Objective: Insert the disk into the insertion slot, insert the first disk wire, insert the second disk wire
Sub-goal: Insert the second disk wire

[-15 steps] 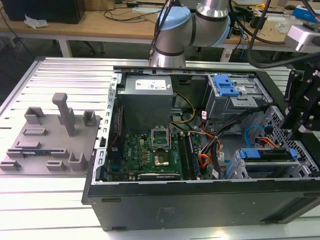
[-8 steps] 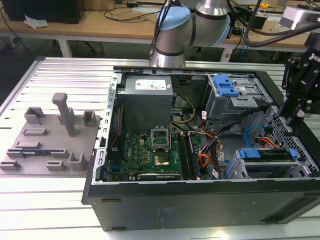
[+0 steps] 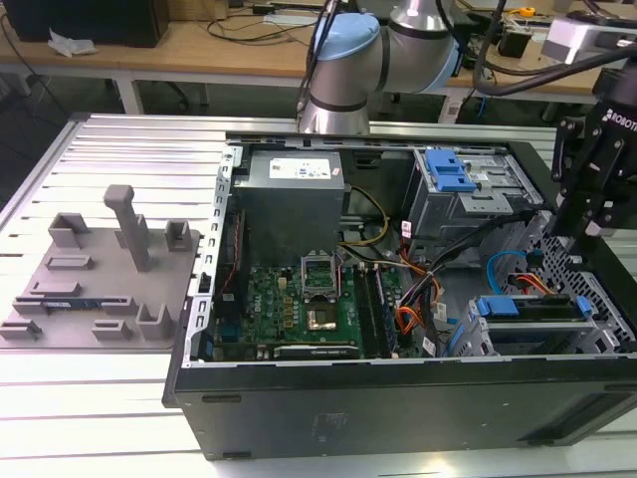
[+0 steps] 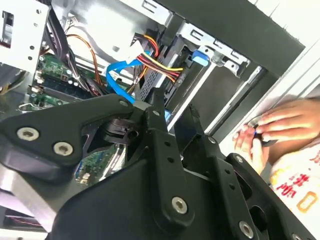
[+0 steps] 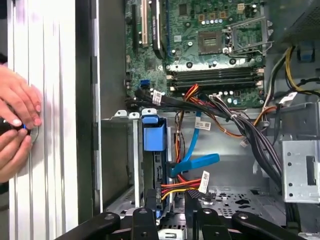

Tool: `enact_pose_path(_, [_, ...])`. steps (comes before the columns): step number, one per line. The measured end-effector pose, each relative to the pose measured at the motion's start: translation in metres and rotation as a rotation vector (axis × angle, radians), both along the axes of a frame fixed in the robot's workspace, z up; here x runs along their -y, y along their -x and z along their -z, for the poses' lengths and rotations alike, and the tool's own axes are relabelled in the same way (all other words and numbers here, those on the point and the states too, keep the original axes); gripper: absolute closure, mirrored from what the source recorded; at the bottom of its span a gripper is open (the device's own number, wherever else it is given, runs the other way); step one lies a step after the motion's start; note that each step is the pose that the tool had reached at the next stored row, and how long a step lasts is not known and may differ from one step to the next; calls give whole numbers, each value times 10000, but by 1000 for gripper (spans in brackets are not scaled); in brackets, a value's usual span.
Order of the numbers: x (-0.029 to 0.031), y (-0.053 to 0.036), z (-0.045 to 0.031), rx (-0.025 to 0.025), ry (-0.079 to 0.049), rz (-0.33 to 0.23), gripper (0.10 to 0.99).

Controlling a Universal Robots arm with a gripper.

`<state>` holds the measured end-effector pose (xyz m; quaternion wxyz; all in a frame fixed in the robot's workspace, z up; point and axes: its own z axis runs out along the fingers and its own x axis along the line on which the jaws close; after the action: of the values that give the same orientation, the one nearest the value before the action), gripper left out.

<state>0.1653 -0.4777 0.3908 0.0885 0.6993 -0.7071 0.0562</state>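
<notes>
The disk (image 5: pixel 153 132) sat in the insertion slot (image 3: pixel 476 337), so the wire steps were in hand. The pincer (image 5: pixel 168 210) hung beside the blue cable (image 5: pixel 195 160) and power wires (image 5: pixel 180 184) at the disk's end; it was part open. Seating a plug would likely need square alignment.

One ribbed aluminium table (image 3: pixel 119 149), pale grey; beyond its far edge one wooden workbench (image 3: pixel 199 50) on white legs, carrying loose cables (image 3: pixel 249 25) and, toward the exterior view's left, a black box (image 3: pixel 90 18); dark floor (image 3: pixel 40 95) beneath.
</notes>
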Motion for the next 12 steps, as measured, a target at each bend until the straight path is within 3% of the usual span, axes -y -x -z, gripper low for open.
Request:
enact_pose_path(2, [-11,1,5,0,-1,-723,725])
enact_pose_path(5, [-19,116,35,72,1,-738,725])
enact_pose_path(8, [-19,348,101,164,3,-760,725])
enact_pose_path(10, [-18,349,113,186,4,-1054,725])
enact_pose_path(12, [-18,349,130,326,10,-1434,725])
